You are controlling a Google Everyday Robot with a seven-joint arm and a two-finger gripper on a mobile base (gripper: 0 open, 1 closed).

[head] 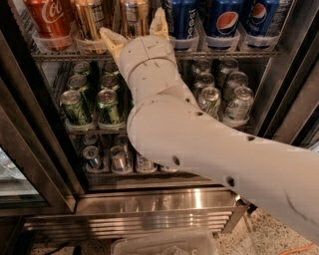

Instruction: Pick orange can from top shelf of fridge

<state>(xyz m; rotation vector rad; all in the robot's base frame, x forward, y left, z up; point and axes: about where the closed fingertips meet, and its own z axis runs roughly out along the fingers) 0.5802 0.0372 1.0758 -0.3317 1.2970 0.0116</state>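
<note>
A thick off-white arm (pixel 199 144), segmented and dotted with dark screw holes (pixel 175 160), is ended by a pincer (pixel 132 24) with spread tan fingers (pixel 113 42), at the top shelf (pixel 65 56).

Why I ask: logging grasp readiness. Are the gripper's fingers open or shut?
Open: the gripper, at the top shelf, has its fingers spread apart, the orange can showing between them.

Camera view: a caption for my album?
Open gripper at the orange can on the top shelf of the fridge.

The wire top shelf (pixel 60 56) carries clear trays (pixel 50 45) holding a Coca-Cola can (pixel 49 17), the orange can (pixel 135 14) and blue Pepsi cans (pixel 224 20). The gripper (pixel 135 33) is at its front edge, fingers (pixel 110 42) spread.
</note>
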